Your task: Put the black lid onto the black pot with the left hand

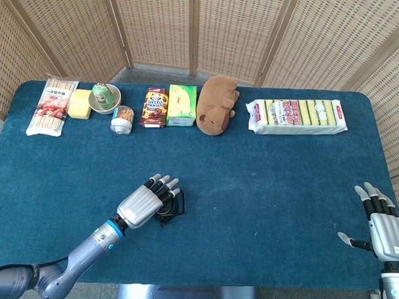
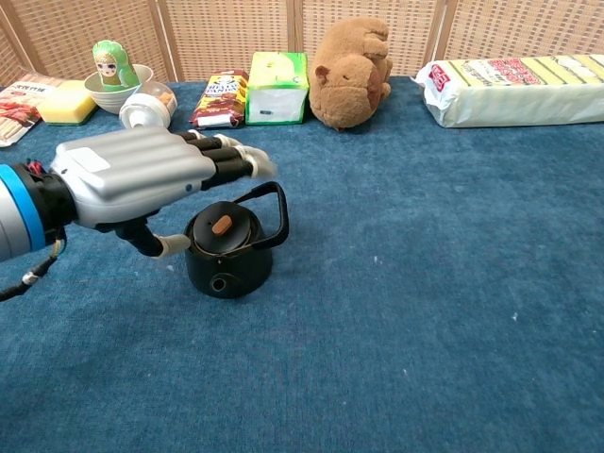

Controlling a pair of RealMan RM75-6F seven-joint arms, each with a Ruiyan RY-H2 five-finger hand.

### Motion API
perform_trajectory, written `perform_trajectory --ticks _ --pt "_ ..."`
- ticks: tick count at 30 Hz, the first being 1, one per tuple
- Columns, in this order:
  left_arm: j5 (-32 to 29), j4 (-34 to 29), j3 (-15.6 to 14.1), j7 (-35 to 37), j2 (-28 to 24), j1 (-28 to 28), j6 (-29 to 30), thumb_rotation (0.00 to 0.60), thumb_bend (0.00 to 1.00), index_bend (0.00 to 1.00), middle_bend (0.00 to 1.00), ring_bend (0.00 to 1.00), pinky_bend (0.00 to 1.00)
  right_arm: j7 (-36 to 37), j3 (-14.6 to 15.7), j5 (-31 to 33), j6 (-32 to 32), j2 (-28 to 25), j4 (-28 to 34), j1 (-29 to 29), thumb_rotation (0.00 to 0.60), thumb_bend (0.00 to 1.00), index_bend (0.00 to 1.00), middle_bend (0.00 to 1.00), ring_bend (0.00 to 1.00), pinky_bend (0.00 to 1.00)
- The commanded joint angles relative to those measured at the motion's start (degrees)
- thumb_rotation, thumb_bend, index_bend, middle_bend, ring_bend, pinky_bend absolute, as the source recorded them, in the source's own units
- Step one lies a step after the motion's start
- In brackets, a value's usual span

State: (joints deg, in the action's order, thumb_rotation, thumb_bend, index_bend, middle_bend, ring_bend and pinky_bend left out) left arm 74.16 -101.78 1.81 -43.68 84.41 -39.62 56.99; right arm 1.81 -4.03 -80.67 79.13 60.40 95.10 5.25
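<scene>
The black pot (image 2: 227, 262) stands on the blue table, its handle (image 2: 276, 203) up on the right. The black lid (image 2: 223, 231) with a brown knob sits flat in the pot's mouth. My left hand (image 2: 142, 173) hovers just above and to the left of it, fingers stretched out over the lid and not gripping it; the thumb (image 2: 173, 244) hangs beside the pot's left wall. In the head view the left hand (image 1: 145, 203) covers most of the pot (image 1: 172, 210). My right hand (image 1: 381, 223) rests open at the table's right edge, holding nothing.
Along the far edge stand a pack of bamboo skewers, a yellow sponge (image 1: 80, 104), a bowl with a doll (image 1: 105, 97), a jar (image 1: 122, 119), a snack box (image 1: 156, 106), a green box (image 1: 181, 105), a brown plush (image 1: 216, 104) and a long sponge pack (image 1: 297, 116).
</scene>
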Motion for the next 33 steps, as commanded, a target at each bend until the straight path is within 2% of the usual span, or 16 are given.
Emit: perform_trajectory --ticks 1,6,10,14,20,33 --pt "-1.2 -1.2 0.0 -1.6 -0.8 0.0 0.5 0.600 0.29 0.00 0.00 0.00 0.10 -0.1 0.0 0.0 -0.1 0.0 0.1 0.0 0.521 0.00 0.05 0.00 0.03 0.00" --pt "-3.0 -3.3 0.2 -3.2 -1.6 -0.1 1.2 0.600 0.28 0.00 0.00 0.00 0.10 -0.3 0.1 0.1 -0.1 -0.1 0.3 0.0 0.521 0.00 0.05 0.00 0.03 0.00" --pt "-1.8 -4.6 0.7 -1.7 -2.8 0.2 2.7 0.600 0.28 0.00 0.00 0.00 0.10 -0.2 0.0 0.2 -0.2 -0.1 0.2 0.0 0.522 0.00 0.05 0.00 0.04 0.00" --pt "0.6 -3.8 1.5 1.8 -2.6 0.9 4.9 0.600 0.28 0.00 0.00 0.00 0.10 -0.5 0.2 0.0 -0.4 0.0 0.3 0.1 0.522 0.00 0.05 0.00 0.04 0.00" --pt "0.8 -1.4 2.8 4.3 -1.0 -0.2 4.2 0.600 0.28 0.00 0.00 0.00 0.10 -0.9 0.3 0.2 -0.7 0.2 0.3 0.2 0.522 0.00 0.05 0.00 0.04 0.00" --pt "-7.3 2.7 6.7 -1.0 4.6 -4.8 1.4 0.600 0.28 0.00 0.00 0.00 0.10 -0.3 0.0 1.0 -1.5 0.1 -0.2 0.5 0.519 0.00 0.05 0.00 0.04 0.00"
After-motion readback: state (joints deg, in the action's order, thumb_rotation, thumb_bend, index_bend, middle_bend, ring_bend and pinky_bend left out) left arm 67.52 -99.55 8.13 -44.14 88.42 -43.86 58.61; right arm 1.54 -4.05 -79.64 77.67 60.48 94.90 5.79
